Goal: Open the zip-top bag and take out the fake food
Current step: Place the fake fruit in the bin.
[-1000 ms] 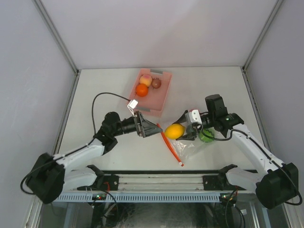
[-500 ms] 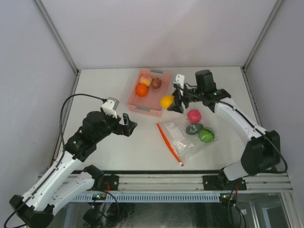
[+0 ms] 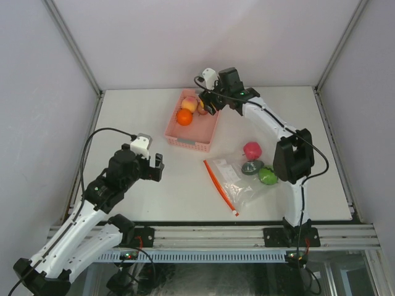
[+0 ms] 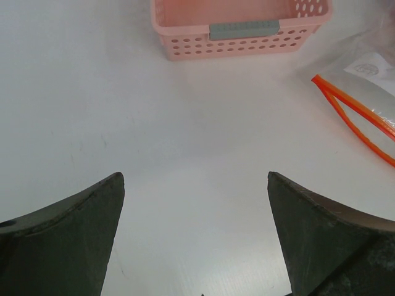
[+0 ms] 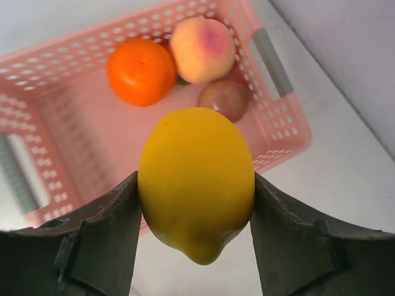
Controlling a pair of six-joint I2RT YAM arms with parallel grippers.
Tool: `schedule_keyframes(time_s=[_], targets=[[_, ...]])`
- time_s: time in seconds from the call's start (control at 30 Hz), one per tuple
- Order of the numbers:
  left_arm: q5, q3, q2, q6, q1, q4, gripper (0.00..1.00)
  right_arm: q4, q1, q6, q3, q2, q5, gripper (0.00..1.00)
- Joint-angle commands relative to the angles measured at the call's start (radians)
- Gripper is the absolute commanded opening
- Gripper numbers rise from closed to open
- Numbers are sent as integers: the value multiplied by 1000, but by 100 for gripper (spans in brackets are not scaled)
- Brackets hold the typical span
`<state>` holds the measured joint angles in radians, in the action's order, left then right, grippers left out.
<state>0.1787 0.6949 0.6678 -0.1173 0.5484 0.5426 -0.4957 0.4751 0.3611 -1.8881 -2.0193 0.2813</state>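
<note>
One yellow lemon (image 5: 196, 185), nub pointing wristward, sits clamped in the right pincer (image 5: 194, 179); left pincer (image 4: 194, 177) gapes.

The basket (image 3: 189, 143) is sitting on the table (image 3: 136, 117) toward 12 o'clock, with fake food (image 3: 184, 116) lying in its far end. The zip-top bag (image 3: 231, 180) is lying at the basket's 4 o'clock, with three more pieces (image 3: 252, 150) clustering at its 2 o'clock edge. A lemon (image 5: 196, 179) is hanging in the right gripper (image 5: 195, 188) above the basket.
</note>
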Motion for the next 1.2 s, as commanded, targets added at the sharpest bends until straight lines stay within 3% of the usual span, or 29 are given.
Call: schedule_keyframes(time_s=[0.0, 0.3, 0.57, 1.17], targets=[[-32, -14, -30, 34, -41, -57, 100, 73, 13, -67, -97, -76, -213, 9], [-115, -15, -15, 27, -106, -71, 100, 142, 41, -66, -192, -212, -359, 15], [-141, -15, -6, 25, -120, -75, 100, 203, 73, -43, -204, -275, -485, 28], [-167, -17, 5, 23, -130, -78, 100, 242, 96, -36, -192, -315, -568, 63]])
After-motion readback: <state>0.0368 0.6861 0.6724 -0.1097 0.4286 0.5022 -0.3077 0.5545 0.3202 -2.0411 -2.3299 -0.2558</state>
